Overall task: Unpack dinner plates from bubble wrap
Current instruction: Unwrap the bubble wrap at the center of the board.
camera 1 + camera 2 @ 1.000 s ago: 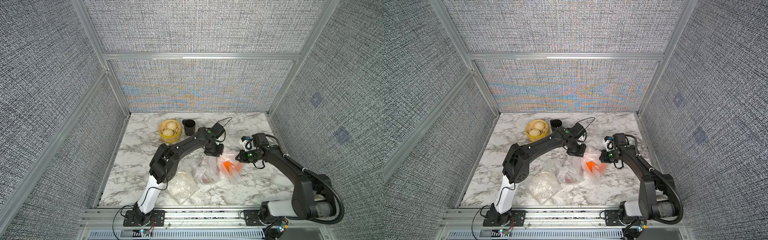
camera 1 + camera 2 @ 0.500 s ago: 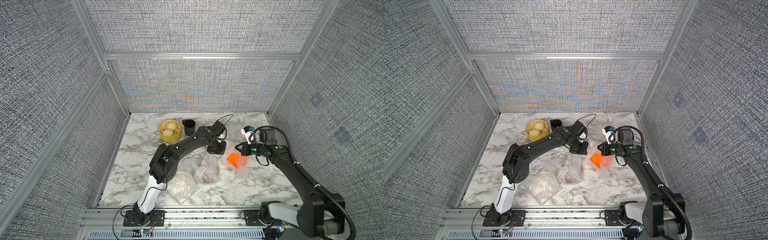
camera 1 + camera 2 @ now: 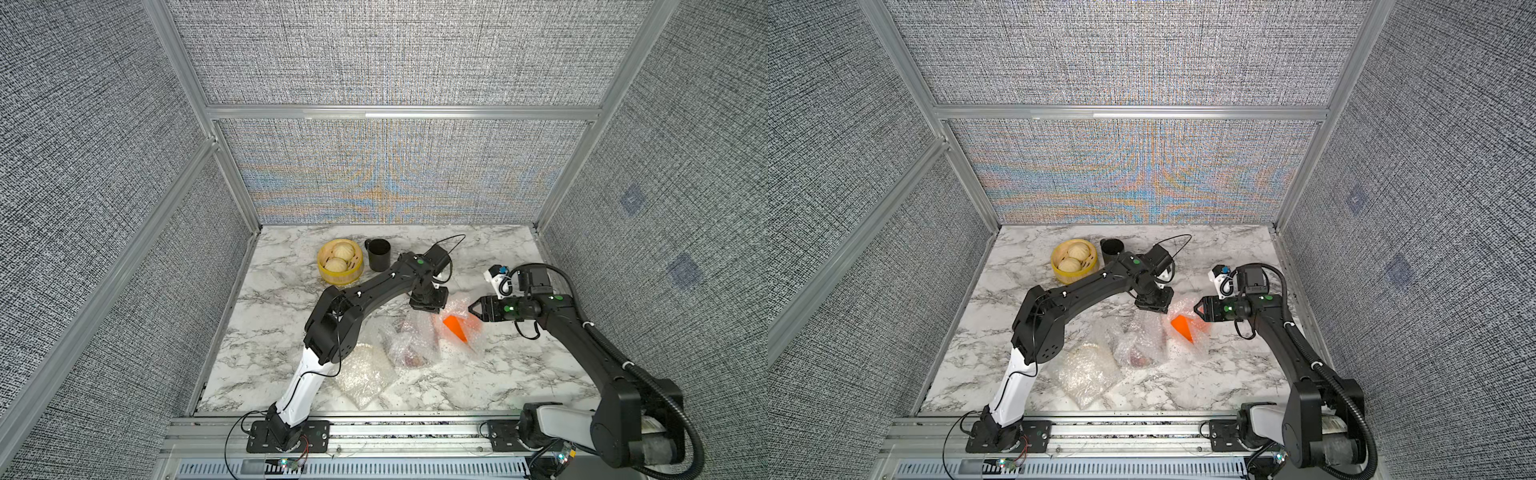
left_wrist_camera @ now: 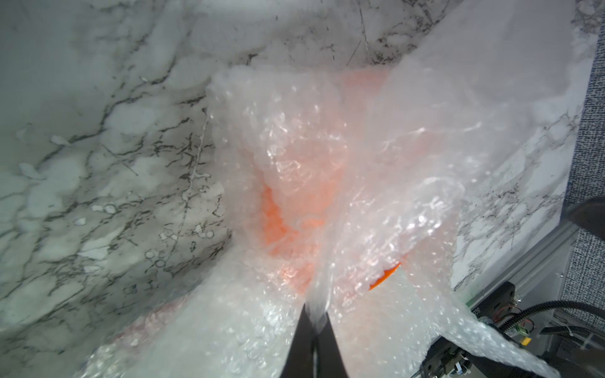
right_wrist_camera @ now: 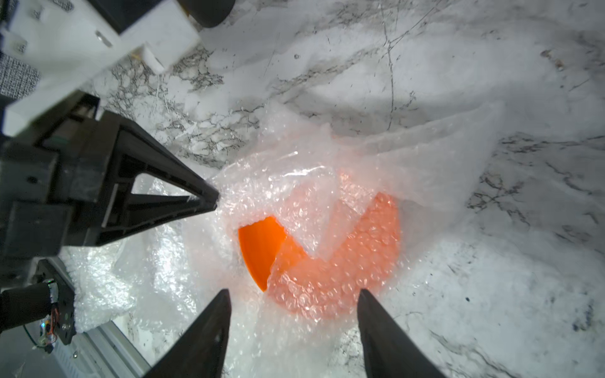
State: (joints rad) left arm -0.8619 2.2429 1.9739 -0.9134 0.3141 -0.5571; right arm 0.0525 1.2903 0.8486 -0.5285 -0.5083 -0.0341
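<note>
"So, where is the orange plate [image 3: 455, 328] from you?"

"On the marble table [image 3: 498, 374], at about three o'clock from its middle in both top views. It lies flat, with bubble wrap [image 5: 294, 183] over most of it and only a wedge bare. From my right gripper [image 5: 294, 291] it sits toward eight o'clock, just below the tips."

"And your pincers?"

"My left gripper [image 4: 314, 314] is clamped on a gathered fold of the wrap, at ten o'clock from the plate, and holds that fold raised. My right jaws stand well apart with nothing between them, poised over the plate's covered rim."

"Which arm takes the plate?"

"The right, I judge, because it is free and close, while the left is busy with the sheet. A round plate gives me no long axis to line up with. What matters is that the bare wedge faces the left gripper, close to my right tips. I'd have to grip the bare part, or risk nipping plastic along with the rim."

"The rest?"

"At eight o'clock from this one are a dark red plate [image 3: 409, 353] and a pale bundle [image 3: 361, 374], both wrapped."
</note>
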